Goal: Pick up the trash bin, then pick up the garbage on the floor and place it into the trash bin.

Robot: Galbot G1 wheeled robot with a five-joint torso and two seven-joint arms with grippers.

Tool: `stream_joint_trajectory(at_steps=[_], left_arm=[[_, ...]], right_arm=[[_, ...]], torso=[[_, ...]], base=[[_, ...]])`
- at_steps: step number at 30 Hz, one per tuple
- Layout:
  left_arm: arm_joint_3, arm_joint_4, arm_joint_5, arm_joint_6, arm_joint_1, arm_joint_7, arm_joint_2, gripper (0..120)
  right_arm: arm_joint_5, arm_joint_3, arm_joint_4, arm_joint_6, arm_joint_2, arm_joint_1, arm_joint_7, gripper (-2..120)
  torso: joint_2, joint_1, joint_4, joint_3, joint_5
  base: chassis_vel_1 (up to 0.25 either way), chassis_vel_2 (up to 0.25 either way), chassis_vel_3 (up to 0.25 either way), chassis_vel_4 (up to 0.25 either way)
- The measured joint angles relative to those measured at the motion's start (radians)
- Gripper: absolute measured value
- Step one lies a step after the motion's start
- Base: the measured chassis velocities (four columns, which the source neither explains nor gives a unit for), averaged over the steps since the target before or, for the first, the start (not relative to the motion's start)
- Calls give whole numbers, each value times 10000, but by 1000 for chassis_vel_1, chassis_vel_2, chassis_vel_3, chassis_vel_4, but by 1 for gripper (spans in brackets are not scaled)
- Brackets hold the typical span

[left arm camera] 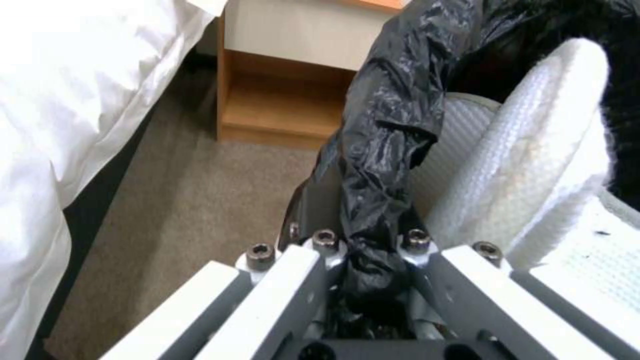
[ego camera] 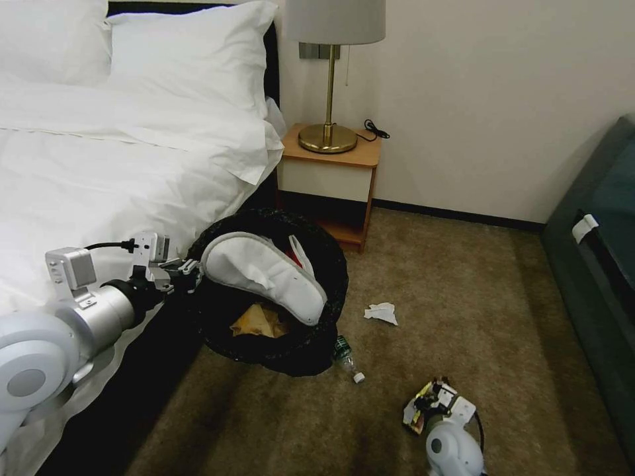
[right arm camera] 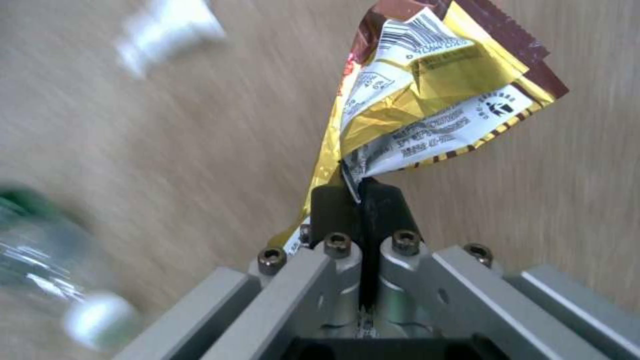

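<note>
So the left gripper (ego camera: 188, 272) has its jaws clamped tight on the rim of the trash bin (ego camera: 317, 344), pinching the black bag lining (left arm camera: 387, 130) right at the edge. The bin hangs tilted next to the bed (ego camera: 99, 185), mouth facing up and out toward the camera, just in front of the nightstand (ego camera: 329, 173). Inside it there's a white slipper (ego camera: 264, 272) lying across the opening, a second slipper (ego camera: 299, 254) peeking out behind it, something red behind the slippers, and a tan paper bag (ego camera: 259, 320) down at the bottom.

The right gripper (right arm camera: 360, 192) is low over the carpet, well away from the bin, with its jaws closed on a snack wrapper (right arm camera: 427, 100), gold and brown with a barcode, held by one edge so most of it sticks out past the tips and part hangs back beside the fingers. In the head view the wrapper (ego camera: 423, 404) sits at the end of that arm.

Still on the floor: a small green plastic bottle (ego camera: 347, 360) with a white cap lying right beside the bin's lower edge, and a crumpled white tissue (ego camera: 381, 312) a bit further out from the bin.
</note>
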Motion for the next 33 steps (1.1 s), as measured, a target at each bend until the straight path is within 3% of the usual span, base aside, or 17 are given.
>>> stream_joint_trajectory(at_steps=[2, 4, 8, 10, 18, 19, 22, 27, 33], left_arm=[[0, -24, -16, 0, 25, -25, 8, 1], [22, -50, -46, 0, 77, -86, 24, 1], [81, -46, -70, 0, 75, -145, 49, 1], [173, 19, -83, 0, 48, -200, 57, 1], [212, 64, -83, 0, 43, -220, 66, 1], [238, 124, -88, 0, 33, -218, 106, 1], [252, 192, -97, 0, 3, -215, 154, 1], [431, 501, -145, -1, -194, -162, 307, 1], [691, 645, -232, -1, -278, -186, 459, 1]], right_arm=[[-65, 142, 682, -53, -189, -120, -138, 0], [-9, 810, 2402, -598, -761, -249, -826, 0], [204, 1190, 3340, -965, -1128, -151, -1400, 0], [875, 1434, 4446, -1257, -1836, 265, -1783, 0], [1337, 1452, 4975, -1404, -2330, 671, -1913, 0], [1819, 1401, 5440, -1509, -2797, 1244, -2171, 0], [2104, 1320, 5654, -1531, -3206, 1733, -2429, 0], [2901, 510, 5993, -1676, -4325, 3772, -4071, 0], [2795, -675, 5924, -2328, -4641, 5367, -5197, 0]], torso=[[0, 0, -3, 1, 2], [0, 0, -1, 1, -3], [0, 1, -3, 0, 2], [1, 0, -1, 0, -1], [0, 0, -1, 1, -2], [0, 0, -1, 0, 2], [0, 1, 1, 1, 1], [0, 1, 0, 1, -2], [0, 1, 0, 1, -1]], base=[[0, 0, 0, 0], [0, 0, 0, 0], [0, 0, 0, 0], [0, 0, 0, 0], [0, 0, 0, 0], [0, 0, 0, 0], [0, 0, 0, 0], [0, 0, 0, 0], [0, 0, 0, 0]])
